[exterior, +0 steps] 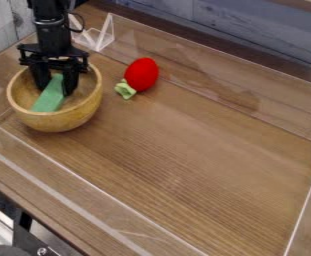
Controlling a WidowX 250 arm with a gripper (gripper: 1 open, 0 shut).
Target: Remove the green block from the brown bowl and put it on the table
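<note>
Green block lies lengthwise inside the brown bowl, near the upper left corner of the table, as a robot claw reaches down over its far end in what looks like the grasping step of the task, the block's near part showing below the dark fingers; whether those fingers stand apart or are clamped on the block cannot be told at this size, and the next move calls for a firm grip on that far end, then a straight lift above the thick rim before any swing toward the wood, where a red strawberry toy lies just beside the bowl
</note>
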